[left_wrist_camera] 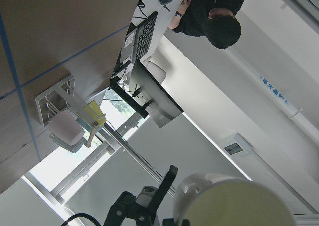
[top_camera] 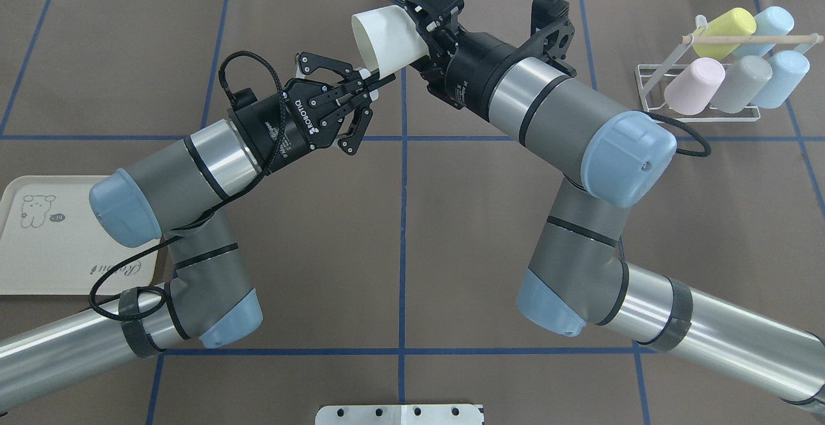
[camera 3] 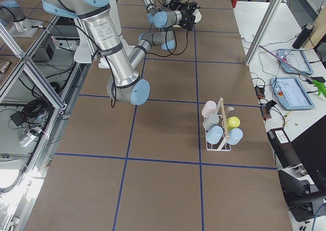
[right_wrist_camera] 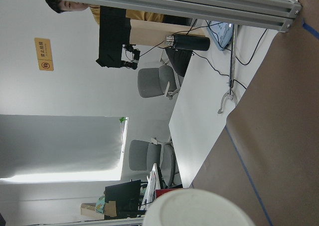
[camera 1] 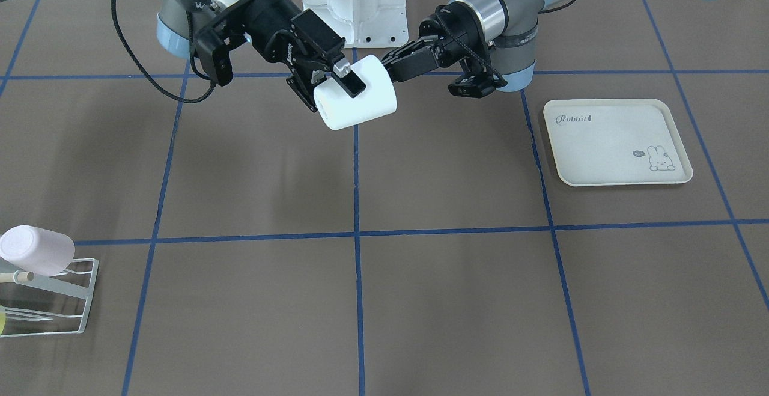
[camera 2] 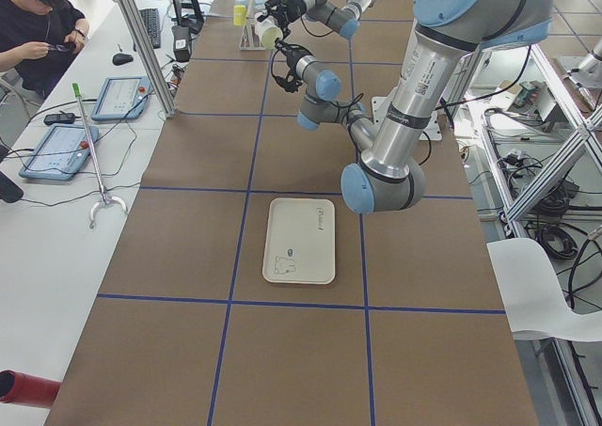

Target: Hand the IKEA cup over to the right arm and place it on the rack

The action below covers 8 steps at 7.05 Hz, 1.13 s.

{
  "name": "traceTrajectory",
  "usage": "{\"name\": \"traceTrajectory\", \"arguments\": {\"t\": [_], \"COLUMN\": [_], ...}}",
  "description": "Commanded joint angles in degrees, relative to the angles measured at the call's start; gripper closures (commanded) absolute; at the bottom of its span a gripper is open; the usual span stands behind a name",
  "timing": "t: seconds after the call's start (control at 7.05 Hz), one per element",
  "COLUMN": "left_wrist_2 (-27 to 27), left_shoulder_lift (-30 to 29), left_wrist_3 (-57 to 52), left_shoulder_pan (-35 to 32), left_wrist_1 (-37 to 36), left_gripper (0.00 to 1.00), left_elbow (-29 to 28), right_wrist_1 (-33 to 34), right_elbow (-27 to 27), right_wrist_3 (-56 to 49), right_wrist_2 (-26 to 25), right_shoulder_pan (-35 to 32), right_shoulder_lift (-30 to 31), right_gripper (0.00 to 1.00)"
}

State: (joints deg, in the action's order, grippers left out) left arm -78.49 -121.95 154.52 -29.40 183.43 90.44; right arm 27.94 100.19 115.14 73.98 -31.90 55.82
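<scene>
I see both arms meeting above the brown surface [camera 1: 420, 300]. Rack [top_camera: 699, 99], well off to the right arm's side, carries five cups. White cup [camera 1: 359, 97] hangs midair, left end effector clamped on its wall; right end effector spread apart at its base.

cup [top_camera: 387, 38]: was up over table centre, between both grippers
rack [top_camera: 699, 93]: sat far right
tray [top_camera: 45, 264]: lay near left
</scene>
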Motion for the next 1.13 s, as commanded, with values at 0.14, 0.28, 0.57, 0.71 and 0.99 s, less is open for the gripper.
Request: {"name": "traceTrajectory", "arguments": {"t": [0.14, 0.28, 0.57, 0.71, 0.99], "left_wrist_2": [0.1, 0.2, 0.5, 0.5, 0.4], "left_shoulder_lift": [0.3, 0.1, 0.6, 0.6, 0.8], "left_wrist_3": [-0.3, -4.3, -6.6, -6.6, -6.7], "left_shoulder_pan": [0.5, 0.5, 0.5, 0.5, 0.4], "left_wrist_1": [0.2, 0.1, 0.1, 0.2, 0.2], "left_gripper": [0.8, 0.01, 0.0, 0.0, 0.0], "left_elbow": [0.1, 0.2, 0.7, 0.8, 1.0], "right_wrist_1": [0.0, -0.3, -0.8, -0.8, -0.9], "right_elbow": [0.0, 0.0, -0.3, -0.3, -0.3], "right_wrist_3": [3.0, 3.0, 3.0, 3.0, 3.0], "right_wrist_2": [-0.1, -0.1, 0.0, 0.0, 0.1], "right_shoulder_pan": [-0.1, -0.4, -0.7, -0.9, -1.8], "right_shoulder_lift": [0.0, -0.1, -0.4, -0.4, -0.3], "right_gripper": [0.99, 1.0, 1.0, 1.0, 1.0]}}
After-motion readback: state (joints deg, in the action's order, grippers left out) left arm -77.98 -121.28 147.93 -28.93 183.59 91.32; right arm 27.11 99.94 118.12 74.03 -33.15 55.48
